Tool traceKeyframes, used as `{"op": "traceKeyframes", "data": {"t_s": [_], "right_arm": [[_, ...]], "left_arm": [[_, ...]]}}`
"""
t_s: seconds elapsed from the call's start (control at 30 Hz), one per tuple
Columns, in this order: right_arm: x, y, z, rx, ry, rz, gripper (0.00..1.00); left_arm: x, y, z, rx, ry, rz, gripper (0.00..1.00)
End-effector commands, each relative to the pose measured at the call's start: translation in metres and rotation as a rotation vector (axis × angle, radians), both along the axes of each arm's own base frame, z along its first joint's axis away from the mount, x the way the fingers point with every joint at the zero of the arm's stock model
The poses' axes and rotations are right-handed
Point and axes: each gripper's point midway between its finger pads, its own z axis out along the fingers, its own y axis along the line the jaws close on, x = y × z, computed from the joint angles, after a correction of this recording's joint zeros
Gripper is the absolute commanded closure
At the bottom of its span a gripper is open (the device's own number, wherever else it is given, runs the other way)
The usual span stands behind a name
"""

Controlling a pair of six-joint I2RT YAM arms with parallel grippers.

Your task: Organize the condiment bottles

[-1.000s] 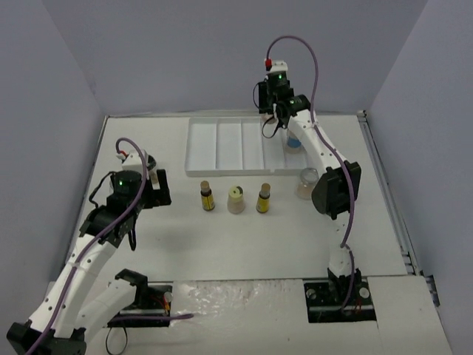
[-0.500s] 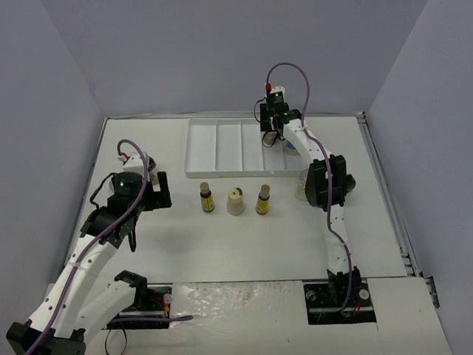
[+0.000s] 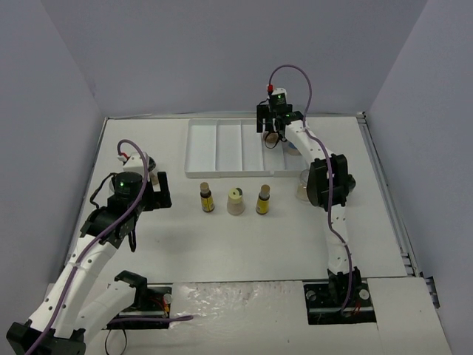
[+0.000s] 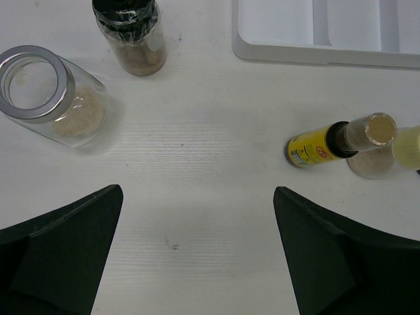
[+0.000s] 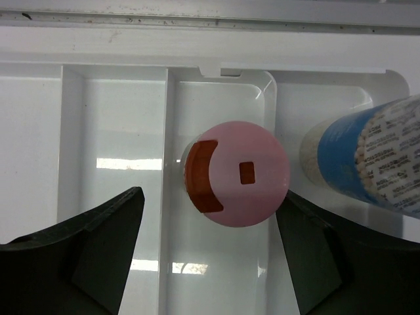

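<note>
1. Two arms show in the top view. The right gripper (image 3: 271, 134) hangs over the right end of the white tray (image 3: 222, 151), which sits by the far edge of the bench. The left gripper (image 3: 155, 188) is held high up near the left edge.
2. Three small bottles stand in a row in the middle of the bench, just on the near side of the tray. They are the left amber bottle (image 3: 207, 197), the yellow-capped jar (image 3: 236, 200) and the right amber bottle (image 3: 263, 198).
3. One clear jar (image 3: 305, 183) stands nearer the right edge, partly hidden behind the right arm.
4. Only the right wrist view shows what is under the right gripper. The pink-capped bottle (image 5: 237, 174) stands upright in one slot of the tray. The blue-labelled bottle (image 5: 367, 164) is in the next slot, toward the right edge.
5. The right fingers (image 5: 79, 256) are spread wide, one on each side of the pink cap. They do not touch it and hold nothing.
6. Only the left wrist view shows clearly the black-capped jar (image 4: 131, 36) and the silver-rimmed jar (image 4: 52, 98). Both have tan powder inside and stand near each other.
7. The left fingers (image 4: 59, 256) are spread wide too. Only bare bench lies between them, and they hold nothing.
</note>
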Motion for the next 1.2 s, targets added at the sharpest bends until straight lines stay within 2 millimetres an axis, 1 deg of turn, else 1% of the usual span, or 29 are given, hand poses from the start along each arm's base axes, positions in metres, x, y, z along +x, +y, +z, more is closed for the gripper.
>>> {"op": "traceKeyframes", "data": {"t_s": [0.0,0.03,0.13,0.2,0.23,0.27,0.3,0.33,0.43,0.5,0.53,0.57,0.6,0.63,0.67,0.73,0.83,0.9,1.03,1.17], "right_arm": [[-0.005,0.007,0.1,0.073,-0.166,0.045,0.16],[-0.009,0.01,0.109,0.075,-0.177,0.06,0.14],[-0.029,0.02,0.148,0.073,-0.228,0.117,0.1],[-0.046,0.029,0.169,0.055,-0.258,0.161,0.09],[-0.057,0.032,0.185,0.054,-0.281,0.178,0.09],[-0.066,0.034,0.182,0.042,-0.269,0.195,0.09],[-0.074,0.039,0.186,0.028,-0.274,0.219,0.09],[-0.09,0.048,0.201,0.03,-0.299,0.25,0.09],[-0.132,0.073,0.198,0.022,-0.278,0.385,0.09],[-0.158,0.089,0.188,0.026,-0.251,0.464,0.09],[-0.171,0.093,0.17,0.019,-0.212,0.499,0.09],[-0.182,0.099,0.163,0.016,-0.197,0.53,0.09],[-0.192,0.104,0.162,0.016,-0.196,0.558,0.09],[-0.202,0.108,0.152,0.012,-0.176,0.584,0.09],[-0.214,0.109,0.135,-0.004,-0.142,0.617,0.09],[-0.232,0.115,0.121,-0.016,-0.114,0.668,0.09],[-0.26,0.12,0.086,-0.038,-0.042,0.756,0.09],[-0.274,0.122,0.07,-0.04,-0.002,0.795,0.09],[-0.295,0.132,0.051,-0.035,0.04,0.875,0.09],[-0.304,0.143,0.042,-0.042,0.045,0.924,0.09]], "left_arm": [[0.012,-0.002,0.022,-0.034,-0.077,0.011,0.03],[0.012,-0.002,0.022,-0.034,-0.078,0.011,0.03],[0.011,-0.002,0.023,-0.035,-0.08,0.011,0.03],[0.011,-0.002,0.023,-0.036,-0.083,0.011,0.03],[0.011,-0.002,0.024,-0.037,-0.086,0.012,0.03],[0.011,-0.001,0.025,-0.037,-0.088,0.014,0.03],[0.01,-0.001,0.025,-0.037,-0.089,0.014,0.03],[0.01,-0.001,0.025,-0.038,-0.09,0.014,0.03],[0.01,-0.001,0.025,-0.036,-0.089,0.015,0.03],[0.011,-0.001,0.026,-0.037,-0.093,0.015,0.03],[0.011,-0.001,0.025,-0.037,-0.091,0.014,0.03],[0.011,-0.001,0.025,-0.035,-0.091,0.013,0.03],[0.011,-0.001,0.025,-0.033,-0.09,0.011,0.03],[0.011,-0.001,0.025,-0.032,-0.089,0.009,0.03],[0.01,-0.001,0.026,-0.028,-0.092,0.008,0.03],[0.01,0.001,0.027,-0.018,-0.095,0.006,0.03],[0.008,0.003,0.031,-0.006,-0.106,0.002,0.03],[0.008,0.003,0.031,-0.003,-0.109,-0.002,0.03],[0.008,0.001,0.029,-0.004,-0.105,-0.011,0.03],[0.009,0.001,0.028,-0.002,-0.101,-0.01,0.03]]}}
